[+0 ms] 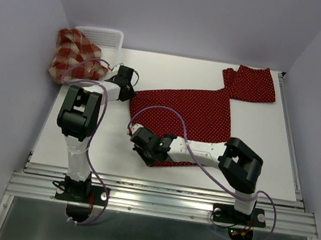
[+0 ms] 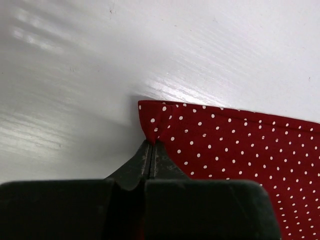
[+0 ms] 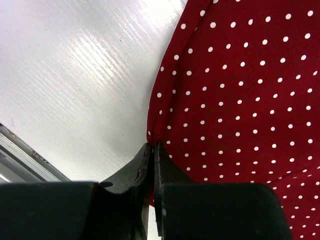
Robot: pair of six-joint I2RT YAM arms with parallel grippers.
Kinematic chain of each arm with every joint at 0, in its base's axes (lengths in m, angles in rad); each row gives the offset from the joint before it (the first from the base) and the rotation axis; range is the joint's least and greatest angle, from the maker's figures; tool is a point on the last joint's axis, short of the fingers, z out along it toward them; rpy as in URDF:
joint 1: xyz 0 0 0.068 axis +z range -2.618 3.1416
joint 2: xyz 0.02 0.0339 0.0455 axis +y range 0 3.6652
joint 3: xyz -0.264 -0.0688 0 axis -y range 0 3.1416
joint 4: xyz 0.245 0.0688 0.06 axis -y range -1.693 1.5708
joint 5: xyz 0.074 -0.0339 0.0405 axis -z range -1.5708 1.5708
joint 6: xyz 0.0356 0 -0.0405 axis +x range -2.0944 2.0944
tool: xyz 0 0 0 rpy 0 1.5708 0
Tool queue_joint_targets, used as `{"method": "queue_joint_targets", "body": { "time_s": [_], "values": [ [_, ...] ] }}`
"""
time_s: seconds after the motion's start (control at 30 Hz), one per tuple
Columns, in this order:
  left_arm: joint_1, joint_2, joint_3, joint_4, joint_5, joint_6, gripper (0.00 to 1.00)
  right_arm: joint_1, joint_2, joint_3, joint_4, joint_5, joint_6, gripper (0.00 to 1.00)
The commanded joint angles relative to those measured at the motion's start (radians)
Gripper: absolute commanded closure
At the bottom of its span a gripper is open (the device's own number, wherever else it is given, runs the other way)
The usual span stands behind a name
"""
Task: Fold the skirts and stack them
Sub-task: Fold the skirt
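L gripper (image 2: 151, 145): jaws pressed together, pinching a corner of the dotted skirt (image 2: 240, 155) right at the tips; hem there is turned over into a small lip. R gripper (image 3: 153, 149): likewise clamped tight, nipping the same skirt's edge, cloth gathering into a soft crease just ahead of the tips. Fingers on both are black, hard, wedge-shaped, matte. Skirt = thin dark-red fabric w/ tiny white dots. It lies mostly flat btwn the two grippers & out to their right, edges a bit wavy. Under it is the white table (image 2: 75, 75), glossy w/ faint wood-like grain. Farther off, beyond the spread skirt & well right of both grippers: second dotted skirt (image 1: 253, 82), same cloth, folded small & flat, touching the first at one corner. Just left of the L gripper: plaid skirt (image 1: 73, 58), red-and-cream check, heaped & draped over the side of a white mesh basket (image 1: 109, 37), rigid plastic.
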Motion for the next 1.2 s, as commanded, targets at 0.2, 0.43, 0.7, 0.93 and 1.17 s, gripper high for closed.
{"method": "queue_joint_targets", "body": {
  "time_s": [0.2, 0.43, 0.7, 0.93, 1.17],
  "values": [
    [0.004, -0.122, 0.009, -0.024, -0.135, -0.010, 1.00, 0.000, -0.124, -0.068, 0.136, -0.257, -0.039, 0.99],
    [0.004, -0.228, 0.061, -0.087, -0.258, -0.007, 1.00, 0.000, -0.161, -0.044, 0.156, -0.262, -0.045, 0.99],
    [-0.003, -0.236, 0.201, -0.149, -0.236, 0.029, 1.00, -0.112, -0.254, -0.084, 0.188, -0.292, 0.067, 0.99],
    [-0.085, -0.144, 0.394, -0.146, -0.203, 0.064, 1.00, -0.220, -0.400, -0.177, 0.187, -0.259, 0.151, 0.99],
    [-0.168, 0.004, 0.642, -0.160, -0.155, 0.075, 1.00, -0.273, -0.529, -0.271, 0.168, -0.187, 0.217, 0.99]
  ]
}}
